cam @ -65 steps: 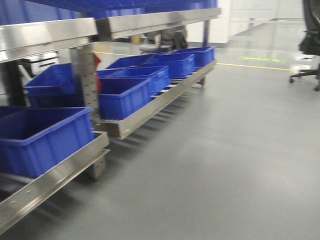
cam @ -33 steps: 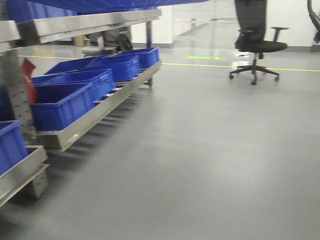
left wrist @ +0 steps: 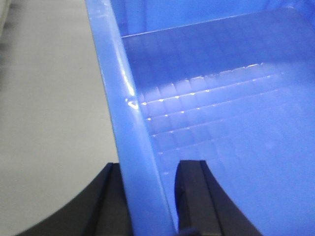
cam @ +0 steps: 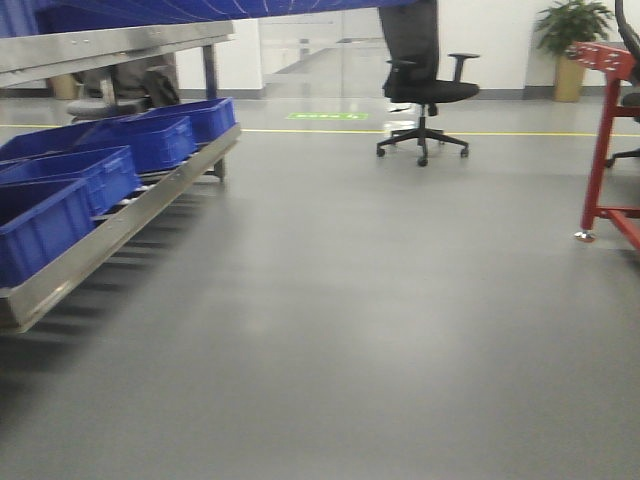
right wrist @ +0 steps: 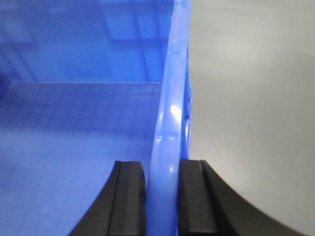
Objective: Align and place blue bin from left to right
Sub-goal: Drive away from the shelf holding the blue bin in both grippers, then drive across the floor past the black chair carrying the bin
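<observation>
Left wrist cam first: the left end effector is pinching the thick top rim of the blue bin, one black finger outside the wall and one inside, at the bottom centre of the frame. The rim runs up toward the upper left and the waffle-pattern floor fills the right. Right wrist cam is the mirror image: the right end effector is clamped on the opposite rim at bottom centre, with grey floor off to the right. So the bin hangs between the two arms, and I can spot its underside along the top edge of the front view, which also shows the other blue bins lined up on the steel rack at the left, an office chair upper middle and a red cart at the right edge. What I can see of the inside is empty, so I'd guess it's light and stiff, but that glossy plastic looks slippery. The rim is the right place to grab, though both arms have to move together or it'll twist.
</observation>
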You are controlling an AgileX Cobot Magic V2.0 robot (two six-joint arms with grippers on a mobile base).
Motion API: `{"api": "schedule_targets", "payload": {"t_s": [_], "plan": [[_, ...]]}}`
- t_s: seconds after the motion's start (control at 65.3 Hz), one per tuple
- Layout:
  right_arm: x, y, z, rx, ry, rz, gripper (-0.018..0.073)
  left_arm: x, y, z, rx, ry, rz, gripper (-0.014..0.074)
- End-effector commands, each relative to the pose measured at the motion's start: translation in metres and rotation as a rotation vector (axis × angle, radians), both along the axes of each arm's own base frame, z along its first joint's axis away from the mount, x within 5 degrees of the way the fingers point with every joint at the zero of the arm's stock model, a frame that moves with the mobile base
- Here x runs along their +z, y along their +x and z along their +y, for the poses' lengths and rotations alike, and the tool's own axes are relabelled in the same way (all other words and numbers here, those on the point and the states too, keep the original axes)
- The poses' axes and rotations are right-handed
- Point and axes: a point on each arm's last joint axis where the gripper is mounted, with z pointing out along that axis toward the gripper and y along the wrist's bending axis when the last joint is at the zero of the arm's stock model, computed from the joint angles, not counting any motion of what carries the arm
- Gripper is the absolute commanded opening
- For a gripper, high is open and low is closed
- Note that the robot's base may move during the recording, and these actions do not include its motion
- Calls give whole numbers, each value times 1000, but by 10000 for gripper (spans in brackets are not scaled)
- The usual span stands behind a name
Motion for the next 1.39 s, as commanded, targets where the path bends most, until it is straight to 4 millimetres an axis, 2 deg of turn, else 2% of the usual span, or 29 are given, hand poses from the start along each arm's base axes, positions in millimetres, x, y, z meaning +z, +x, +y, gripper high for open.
{"api": "schedule_targets", "payload": {"t_s": [0.0, 1.378], "plan": [[22, -6, -6, -6, -19, -157, -151, 16, -7, 1, -20, 5, -98, -111], [22, -6, -6, -6, -19, -157, -151, 16, -7, 1, -20, 5, -98, -111]]}}
